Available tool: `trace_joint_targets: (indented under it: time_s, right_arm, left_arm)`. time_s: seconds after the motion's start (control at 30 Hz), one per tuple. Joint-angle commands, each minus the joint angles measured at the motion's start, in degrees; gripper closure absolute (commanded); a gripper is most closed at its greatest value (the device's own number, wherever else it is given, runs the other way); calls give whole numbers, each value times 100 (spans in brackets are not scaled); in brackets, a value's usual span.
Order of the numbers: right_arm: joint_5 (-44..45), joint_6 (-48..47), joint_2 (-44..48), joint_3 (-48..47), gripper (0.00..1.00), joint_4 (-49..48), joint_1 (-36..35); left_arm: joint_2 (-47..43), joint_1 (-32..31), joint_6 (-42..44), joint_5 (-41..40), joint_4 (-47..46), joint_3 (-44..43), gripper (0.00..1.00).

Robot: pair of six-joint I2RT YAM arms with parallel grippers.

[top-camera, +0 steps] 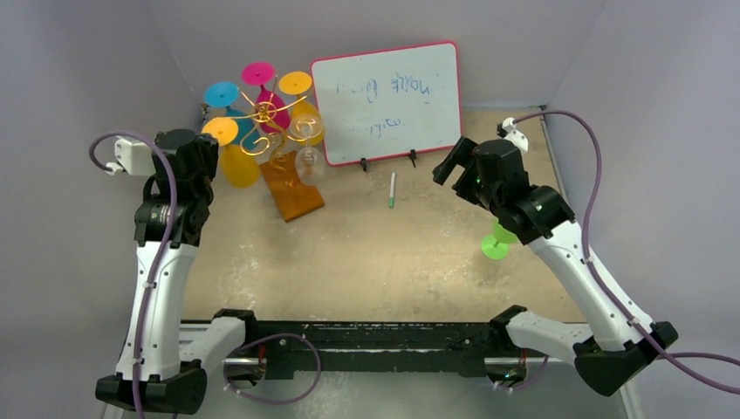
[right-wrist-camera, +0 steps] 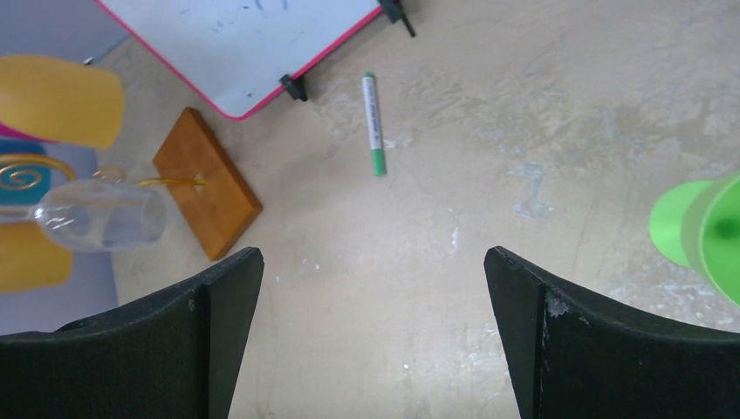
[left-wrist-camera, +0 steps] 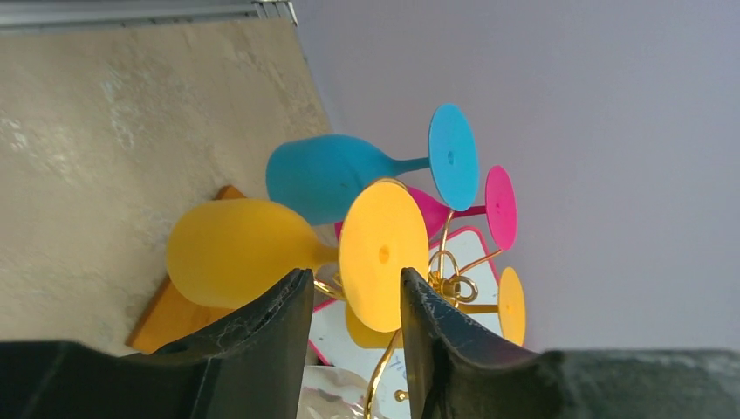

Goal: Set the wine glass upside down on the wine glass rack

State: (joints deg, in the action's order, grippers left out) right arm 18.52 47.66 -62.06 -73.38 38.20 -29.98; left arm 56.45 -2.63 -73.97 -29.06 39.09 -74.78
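Observation:
The wine glass rack [top-camera: 266, 113], a gold wire tree on a brown wooden base [top-camera: 292, 188], stands at the back left. Several glasses hang on it upside down: blue, pink, two yellow and a clear one [top-camera: 310, 161]. My left gripper [top-camera: 208, 155] is open right beside the yellow wine glass [top-camera: 237, 164]. In the left wrist view my gripper [left-wrist-camera: 356, 275] has its jaws apart, with that glass's foot [left-wrist-camera: 384, 240] just beyond them. A green wine glass [top-camera: 497, 240] sits on the table by my right arm. My right gripper [top-camera: 449, 161] is open and empty.
A pink-framed whiteboard [top-camera: 388, 100] leans at the back centre. A green-capped marker [top-camera: 392, 189] lies in front of it. Grey walls close the left, back and right sides. In the right wrist view the green glass [right-wrist-camera: 702, 231] is at the right edge.

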Motion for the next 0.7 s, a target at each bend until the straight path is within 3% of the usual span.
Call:
trace_joint_targets:
  time_s: [0.0,0.17,0.27,0.47,0.53,0.67]
  right_arm:
    - [797,356,-190,-266,0,625,28]
    - [1333,481,-440,-358,2,1019,133]
    - [1691,518,-535,-378,7,1190,209]
    - [2234,773,-618,-251,25,1540,308]
    - [2405,955,-639,-176,35,1691,337]
    - [2809,1249,-663,-55,43,1944,399]
  left_arm:
    - [-234,22,951,-505,-31,-324,57]
    - [-443,26,1864,-751,-72,-348,41]
    - [-580,23,2365,-497,-153,-226,34]
    - [-1080,-48,3849,1477,-1045,502,28]
    - [-1191,-121,4116,2271,-1302,630,27]
    - [-1230,-226,4295,3548,-1686,699,27]
